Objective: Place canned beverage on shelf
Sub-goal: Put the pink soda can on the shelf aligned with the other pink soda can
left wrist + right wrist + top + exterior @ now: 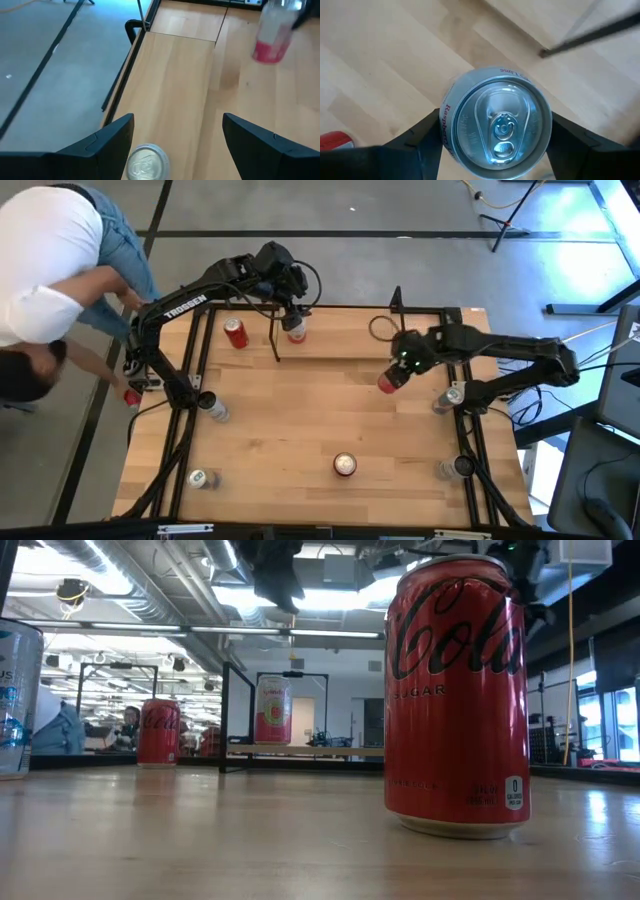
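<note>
The shelf (350,340) is a low light-wood board with black rod frames, at the table's far middle. A pink-and-white can (296,329) stands upright on its left end and also shows in the low view (273,710). My left gripper (177,120) is open just above that can's silver top (146,162) and touches nothing. My right gripper (402,363) is shut on a second pink-and-white can (496,129) at the shelf's near edge, toward its right end. That can also shows in the left wrist view (272,35). My right gripper pinches the can's side wall just below the top rim (445,131) between its two fingers, one on either side. The fingers come from above and point down. The can stands upright in the hold, top up; it looks lifted off the wood.
A red cola can (236,333) stands left of the shelf, and another (345,465) at the near middle, large in the low view (458,690). Silver cans (213,408) (200,478) (447,398) (455,468) stand along both side rails. A person (50,280) bends at the table's left.
</note>
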{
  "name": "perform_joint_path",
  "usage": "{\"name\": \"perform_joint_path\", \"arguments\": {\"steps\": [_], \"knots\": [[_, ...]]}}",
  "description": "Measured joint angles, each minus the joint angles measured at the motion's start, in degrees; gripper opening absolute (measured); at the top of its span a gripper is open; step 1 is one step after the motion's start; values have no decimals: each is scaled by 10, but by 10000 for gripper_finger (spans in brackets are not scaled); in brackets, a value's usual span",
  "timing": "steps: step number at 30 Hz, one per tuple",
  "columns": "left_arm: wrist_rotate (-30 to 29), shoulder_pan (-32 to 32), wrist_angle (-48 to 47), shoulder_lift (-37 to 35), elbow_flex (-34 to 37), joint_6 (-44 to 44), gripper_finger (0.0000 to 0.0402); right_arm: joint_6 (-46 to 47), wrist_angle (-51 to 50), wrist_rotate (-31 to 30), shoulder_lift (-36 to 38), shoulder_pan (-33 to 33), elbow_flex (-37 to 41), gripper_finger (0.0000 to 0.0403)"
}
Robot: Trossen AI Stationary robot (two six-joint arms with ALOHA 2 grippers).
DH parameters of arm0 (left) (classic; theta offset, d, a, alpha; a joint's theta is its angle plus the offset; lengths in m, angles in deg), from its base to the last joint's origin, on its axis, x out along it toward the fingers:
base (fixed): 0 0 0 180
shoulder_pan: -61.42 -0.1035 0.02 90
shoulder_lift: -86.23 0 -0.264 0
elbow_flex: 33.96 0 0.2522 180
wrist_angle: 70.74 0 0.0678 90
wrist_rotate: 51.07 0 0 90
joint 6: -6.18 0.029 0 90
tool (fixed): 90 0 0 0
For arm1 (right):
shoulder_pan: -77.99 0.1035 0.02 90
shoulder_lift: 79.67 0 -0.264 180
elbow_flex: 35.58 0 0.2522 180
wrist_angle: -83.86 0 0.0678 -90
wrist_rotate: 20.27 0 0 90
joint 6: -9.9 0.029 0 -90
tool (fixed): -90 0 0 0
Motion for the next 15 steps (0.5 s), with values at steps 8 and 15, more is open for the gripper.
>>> {"name": "perform_joint_path", "arguments": {"steps": [8, 15], "knots": [[-15, 46, -56, 0, 0, -70, 290, -42, 56, -35, -118, 19, -60, 259], [-46, 114, -150, -7, 0, -158, 290, -81, 64, -68, -229, 19, -141, 260]]}}
